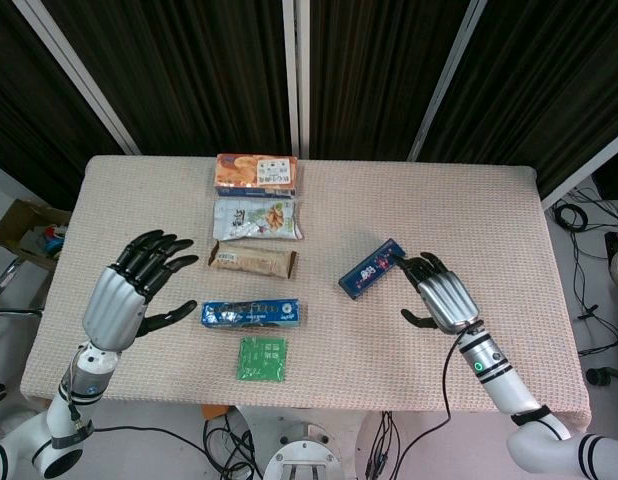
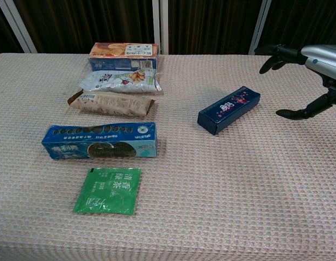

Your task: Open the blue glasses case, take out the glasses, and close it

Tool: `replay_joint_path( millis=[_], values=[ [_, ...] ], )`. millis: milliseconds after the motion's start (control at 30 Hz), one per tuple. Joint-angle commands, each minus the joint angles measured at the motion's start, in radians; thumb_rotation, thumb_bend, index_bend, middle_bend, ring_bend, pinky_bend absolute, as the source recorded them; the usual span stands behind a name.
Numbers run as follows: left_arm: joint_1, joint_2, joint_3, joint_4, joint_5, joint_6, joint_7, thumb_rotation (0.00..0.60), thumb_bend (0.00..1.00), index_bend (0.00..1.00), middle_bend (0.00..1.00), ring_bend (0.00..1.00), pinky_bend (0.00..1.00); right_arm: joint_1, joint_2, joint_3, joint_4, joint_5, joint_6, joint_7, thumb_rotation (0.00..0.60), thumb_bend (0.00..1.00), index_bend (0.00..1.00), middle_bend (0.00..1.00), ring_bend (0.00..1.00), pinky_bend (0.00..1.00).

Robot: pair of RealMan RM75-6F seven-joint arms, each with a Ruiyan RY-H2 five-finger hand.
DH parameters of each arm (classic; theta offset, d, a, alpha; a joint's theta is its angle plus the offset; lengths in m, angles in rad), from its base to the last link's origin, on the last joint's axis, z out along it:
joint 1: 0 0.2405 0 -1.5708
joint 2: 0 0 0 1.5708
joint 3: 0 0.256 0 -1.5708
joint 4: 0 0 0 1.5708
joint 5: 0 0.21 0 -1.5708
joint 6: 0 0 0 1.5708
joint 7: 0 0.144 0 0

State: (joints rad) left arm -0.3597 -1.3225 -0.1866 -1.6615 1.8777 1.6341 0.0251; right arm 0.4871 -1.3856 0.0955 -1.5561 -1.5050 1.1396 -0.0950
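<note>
Right hand (image 1: pixel 441 290) hovers spread wide, palm sideways, holding nothing, its fingertips just beside the near end of the blue glasses case (image 1: pixel 371 268); the chest view shows a gap between them. The case lies closed and slanted on the table (image 1: pixel 489 200), right of centre. Left hand (image 1: pixel 137 280) is also open and empty near the table's left edge, beside a blue biscuit box (image 1: pixel 250 313), with a green sachet (image 1: pixel 262 358) towards the front edge.
</note>
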Motion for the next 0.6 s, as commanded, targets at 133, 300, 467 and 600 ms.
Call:
replay_joint_path(
  millis=[133, 300, 467, 600],
  values=[
    [0.01, 0.006, 0.015, 0.023, -0.025, 0.007, -0.007, 0.6, 0.02, 0.27, 0.23, 0.2, 0.21, 0.025, -0.008, 0.014, 0.025, 0.024, -0.035, -0.007, 0.6, 0.19, 0.08, 0.23, 0.16, 0.17],
    [0.046, 0.01, 0.043, 0.032, -0.057, 0.012, 0.049, 0.6, 0.02, 0.27, 0.23, 0.2, 0.21, 0.098, -0.022, 0.039, 0.094, 0.068, -0.14, -0.086, 0.6, 0.23, 0.13, 0.24, 0.16, 0.17],
    [0.101, -0.004, 0.069, 0.064, -0.103, 0.051, 0.059, 0.6, 0.02, 0.27, 0.23, 0.2, 0.21, 0.181, -0.073, 0.054, 0.183, 0.113, -0.245, -0.217, 0.6, 0.25, 0.16, 0.24, 0.16, 0.17],
    [0.152, 0.001, 0.098, 0.087, -0.161, 0.059, 0.056, 0.6, 0.02, 0.27, 0.23, 0.2, 0.21, 0.229, -0.122, 0.059, 0.237, 0.136, -0.29, -0.278, 0.6, 0.28, 0.17, 0.23, 0.16, 0.17]
  ],
)
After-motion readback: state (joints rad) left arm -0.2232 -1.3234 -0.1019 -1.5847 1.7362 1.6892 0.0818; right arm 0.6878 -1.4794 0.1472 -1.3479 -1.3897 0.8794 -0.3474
